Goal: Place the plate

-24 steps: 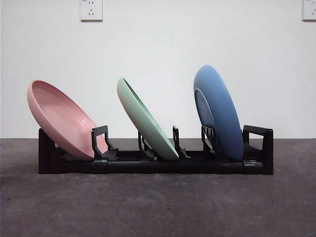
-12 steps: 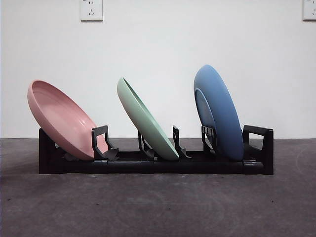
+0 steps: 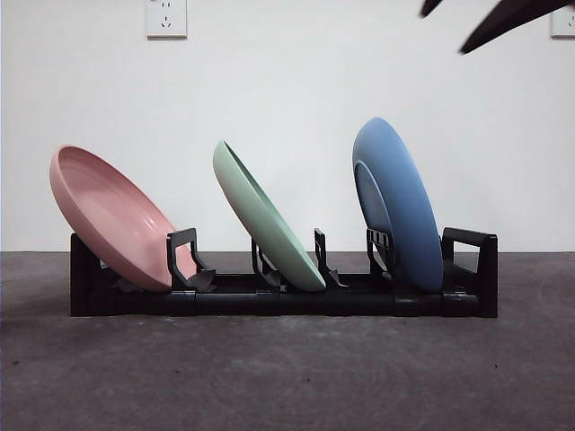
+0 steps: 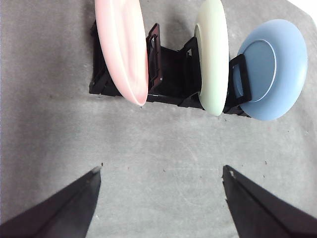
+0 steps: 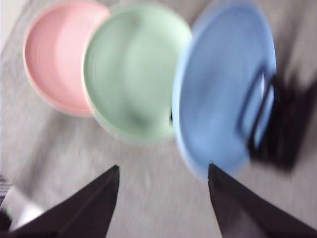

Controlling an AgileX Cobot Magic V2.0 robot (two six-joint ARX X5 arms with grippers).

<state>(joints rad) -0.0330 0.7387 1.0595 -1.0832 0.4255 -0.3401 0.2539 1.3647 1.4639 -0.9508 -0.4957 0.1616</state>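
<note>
Since the earlier front frames, two dark gripper tips have entered at the top right corner; the rack and its three plates have not moved.

The right gripper (image 5: 163, 171) has its jaws spread wide with nothing between them (its wrist picture is blurred). It hangs above the blue plate's (image 5: 223, 99) end of the rack, and the black tips at the upper right of the front view (image 3: 503, 18) match it, well above the plates.

The left gripper (image 4: 161, 171) also has its jaws spread and empty. It hovers over bare table (image 4: 163, 163), apart from the rack.

The black dish rack (image 3: 283, 296) stands on the dark grey table (image 3: 287, 377) and holds three plates, each in its own slot and each apart from its neighbours:
- The pink plate (image 3: 108, 215) sits at one end, leaning strongly outward.
- The green plate (image 3: 265, 215) sits in the middle slot, leaning the same way.
- The blue plate sits at the other end, nearer upright, just beside the rack's end handle (image 3: 472, 242).

A white wall with two sockets (image 3: 166, 16) stands behind.
</note>
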